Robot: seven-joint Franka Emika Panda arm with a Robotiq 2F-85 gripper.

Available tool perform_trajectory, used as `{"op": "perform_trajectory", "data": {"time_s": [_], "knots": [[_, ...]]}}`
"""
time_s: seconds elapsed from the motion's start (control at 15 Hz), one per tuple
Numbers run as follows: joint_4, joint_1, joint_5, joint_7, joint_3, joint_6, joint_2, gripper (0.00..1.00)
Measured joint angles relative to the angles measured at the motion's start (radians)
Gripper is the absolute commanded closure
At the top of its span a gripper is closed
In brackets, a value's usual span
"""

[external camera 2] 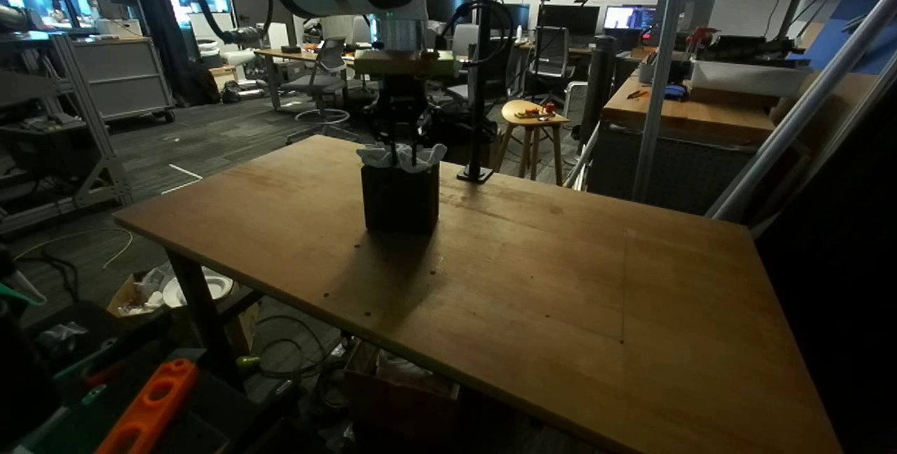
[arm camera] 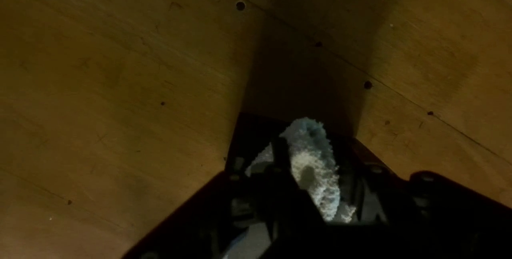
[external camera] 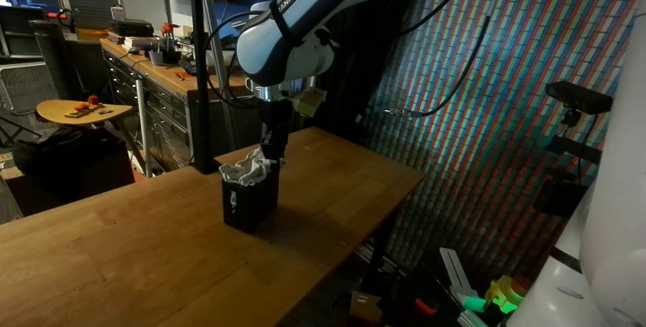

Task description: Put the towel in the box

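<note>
The black box point(external camera: 250, 208) stands upright on the wooden table, its inside hidden in every view. Rumpled pale folds of the towel point(external camera: 245, 171) fill its mouth and stick up over the rim, as both exterior views show. How deep the cloth reaches is hidden. My gripper point(external camera 2: 404, 158) points straight down from above, its tips among the folds at the box's mouth. In the wrist view a thick fold of the towel point(arm camera: 314, 159) lies between the dark fingers point(arm camera: 281, 151), which stand a small gap apart. Whether they pinch the cloth cannot be made out.
The wooden tabletop point(external camera 2: 546, 279) stretches around the box. A black upright post point(external camera: 199, 64) is fixed at the table's edge close to the box, its base plate point(external camera 2: 475, 174) bolted down. Beyond the table stand a workbench point(external camera: 166, 77) and a small stool point(external camera 2: 536, 114).
</note>
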State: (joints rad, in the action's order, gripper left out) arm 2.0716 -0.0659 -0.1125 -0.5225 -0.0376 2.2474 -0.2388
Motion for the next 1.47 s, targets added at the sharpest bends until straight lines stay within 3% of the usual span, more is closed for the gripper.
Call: {"op": "perform_trajectory", "data": {"time_s": [0.4,0.93,1.47], "knots": [[-0.059,0.011,-0.037,-0.005,-0.006,-0.017,-0.010,0.87],[-0.183,0.056,-0.040,-0.018,-0.056,-0.080,-0.091,0.88],[-0.231,0.053,-0.037,-0.037,-0.068,-0.086,-0.169,0.88]]}}
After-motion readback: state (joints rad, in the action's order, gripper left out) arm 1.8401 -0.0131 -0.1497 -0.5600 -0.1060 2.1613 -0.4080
